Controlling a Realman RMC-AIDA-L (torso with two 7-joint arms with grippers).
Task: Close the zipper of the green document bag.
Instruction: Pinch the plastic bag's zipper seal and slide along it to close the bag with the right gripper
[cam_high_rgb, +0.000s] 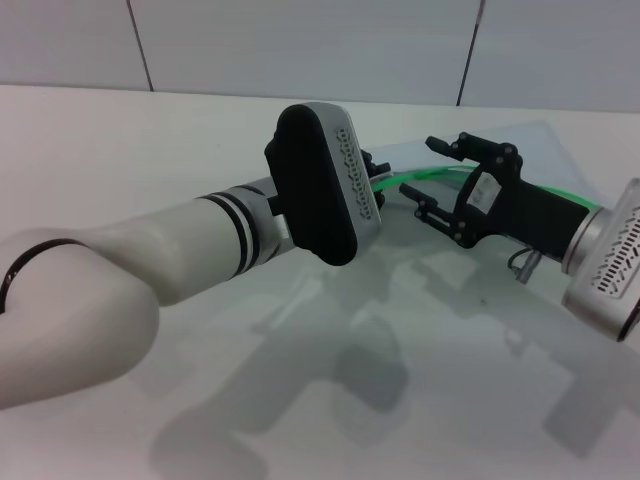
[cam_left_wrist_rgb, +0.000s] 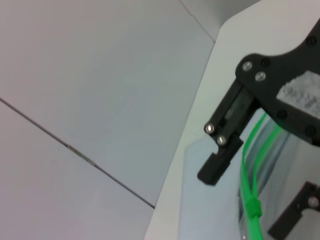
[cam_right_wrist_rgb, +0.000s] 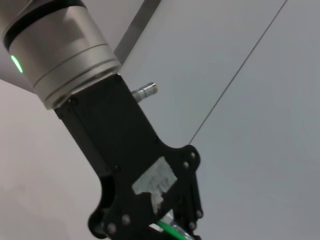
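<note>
Your right gripper (cam_high_rgb: 425, 168), jaws apart, straddles the thin bright green plastic zipper (cam_left_wrist_rgb: 248, 165), likely lining up; the left gripper (cam_right_wrist_rgb: 172, 227) clamps its end to anchor the translucent pale blue-grey document bag (cam_high_rgb: 540, 150).

One translucent document bag (cam_high_rgb: 520, 290), one zipper (cam_left_wrist_rgb: 248, 190), two pincers, left (cam_high_rgb: 375, 185), right (cam_high_rgb: 428, 170), one table (cam_high_rgb: 150, 140)

Left arm's silver wrist (cam_right_wrist_rgb: 60, 50) at 11 o'clock, green light lit. Black left claw (cam_right_wrist_rgb: 172, 231) reaches toward 6 o'clock, fingers closed on bright green zipper (cam_right_wrist_rgb: 170, 230). Grey wall panels (cam_right_wrist_rgb: 250, 125) behind.
</note>
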